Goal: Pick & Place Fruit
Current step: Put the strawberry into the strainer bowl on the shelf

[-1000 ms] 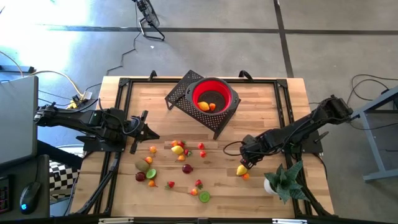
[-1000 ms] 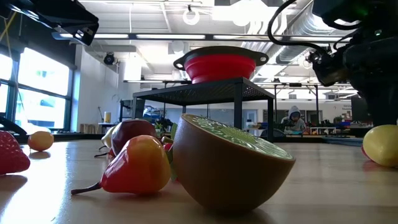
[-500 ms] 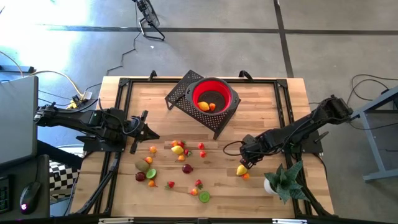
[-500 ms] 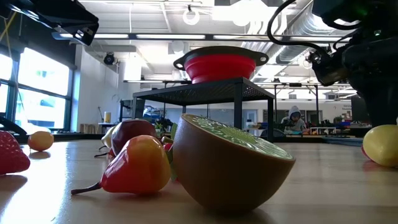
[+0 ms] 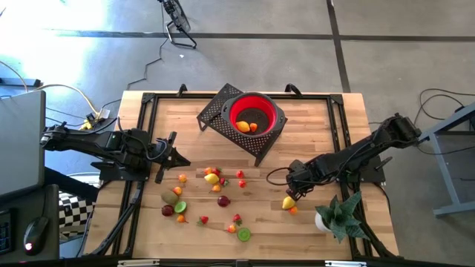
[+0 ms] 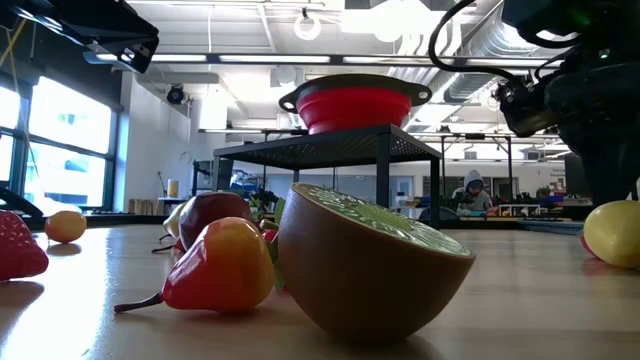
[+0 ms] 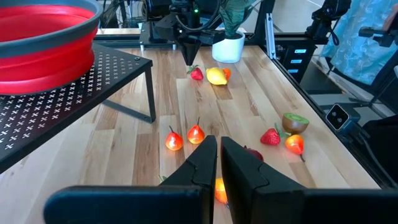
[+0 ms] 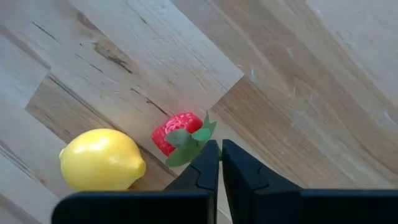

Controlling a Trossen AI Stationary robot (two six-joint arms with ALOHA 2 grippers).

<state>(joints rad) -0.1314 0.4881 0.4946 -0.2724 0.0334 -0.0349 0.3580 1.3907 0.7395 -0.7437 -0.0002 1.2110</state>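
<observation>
Beside lemon (image 8: 101, 159), right gripper (image 8: 220, 163) fingers together above strawberry (image 8: 178, 131)

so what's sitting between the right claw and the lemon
A strawberry, leaves toward the shut right claw, lemon just beyond it. The right wrist view shows it.

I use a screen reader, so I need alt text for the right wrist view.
The right gripper hangs shut just above a wooden table, its fingertips at the green leaves of a small red strawberry. A yellow lemon lies right beside the strawberry.
</observation>
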